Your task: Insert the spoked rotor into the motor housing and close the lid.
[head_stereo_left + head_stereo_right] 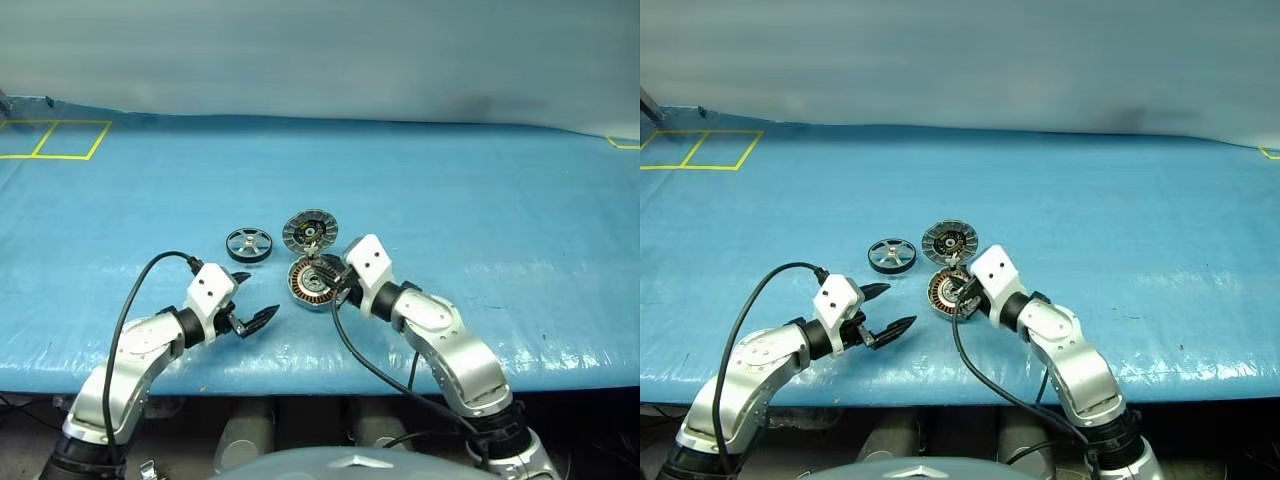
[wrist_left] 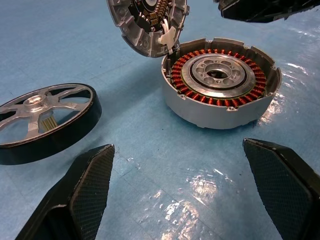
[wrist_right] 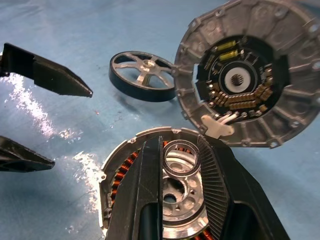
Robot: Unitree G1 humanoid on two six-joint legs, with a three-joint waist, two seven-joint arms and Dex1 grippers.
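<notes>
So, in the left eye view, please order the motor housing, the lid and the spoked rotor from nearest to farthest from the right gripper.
1. The motor housing: directly under the right gripper.
2. The lid: open, just behind the housing.
3. The spoked rotor: on the table further to the left.

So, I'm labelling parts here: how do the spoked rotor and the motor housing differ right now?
The spoked rotor is a flat dark-rimmed wheel with open spokes; the motor housing is a taller silver cup ringed inside with copper windings. The rotor lies alone on the blue table; the housing has its lid hinged open and the right gripper above it. Both are round and metal.
</notes>
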